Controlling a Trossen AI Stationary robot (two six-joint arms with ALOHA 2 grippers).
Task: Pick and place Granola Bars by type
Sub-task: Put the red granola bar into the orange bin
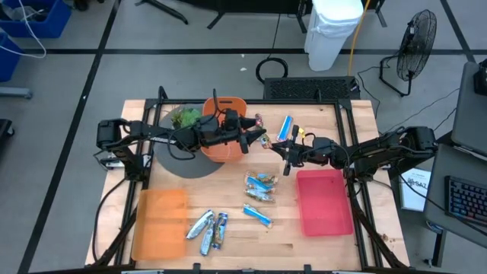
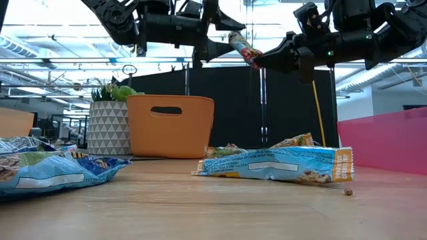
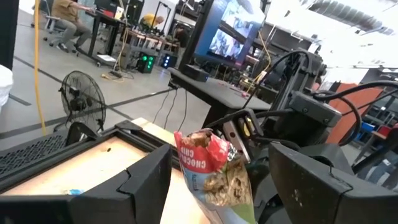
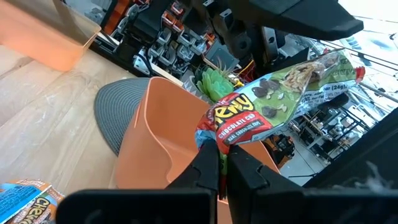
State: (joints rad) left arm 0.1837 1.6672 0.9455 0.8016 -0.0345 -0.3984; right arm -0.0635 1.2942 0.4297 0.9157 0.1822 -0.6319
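Red-wrapped granola bar point(image 2: 243, 48) hung in the air between the two arms, above the tabletop's far middle, its long axis running gripper to gripper. Right gripper point(image 4: 219, 163) pinched one end closed; left gripper point(image 3: 214, 186) stood open around the other.

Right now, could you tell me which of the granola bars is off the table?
The red-wrapped bar, held in the air between both grippers: right gripper is shut on one end. The blue and silver bars lie on the table.
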